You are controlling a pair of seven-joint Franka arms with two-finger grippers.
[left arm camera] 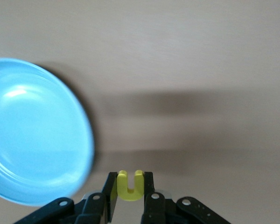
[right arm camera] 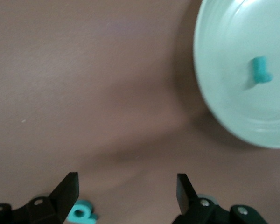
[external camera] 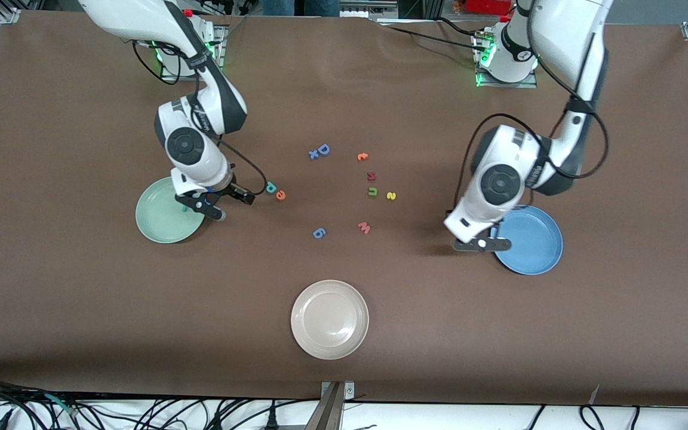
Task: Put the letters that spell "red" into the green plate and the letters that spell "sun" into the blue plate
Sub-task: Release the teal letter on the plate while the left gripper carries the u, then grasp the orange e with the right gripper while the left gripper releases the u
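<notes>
I take the blue plate (external camera: pixel 532 242) as my landmark. The left gripper (external camera: pixel 482 243) hangs just off its rim, on the side toward the middle of the table, and its fingers are clamped on a small yellow letter (left arm camera: pixel 130 184) that shows in the left wrist view as two prongs joined by a bar, most likely the yellow "n". In that same view the blue plate lies to one side of the gripper, not beneath it, so I judge the coming move to be a short sideways carry over the rim before letting go. The plate's floor looks bare and wide against so small a piece.

The other two for this plate sit out on the brown table (external camera: pixel 81 310), well apart from the blue plate toward the middle: the olive "u" (external camera: pixel 372 192) and the yellow "s" (external camera: pixel 390 196), close beside each other, with a dark red letter (external camera: pixel 371 176) just above the "u" that I must leave alone.

At the right arm's end of the table, the right gripper (external camera: pixel 203 207) is just off the edge of the green plate (external camera: pixel 162 230), with its fingers spread wide and nothing between them. A teal "r" (right arm camera: pixel 261 71) lies flat in that plate. The teal "d" (external camera: pixel 270 187) and orange "e" (external camera: pixel 280 194) are touching or nearly so, on the table a little way from the green plate toward the centre; in the right wrist view the "d" shows close by one fingertip, so that arm is plainly nearer to them
</notes>
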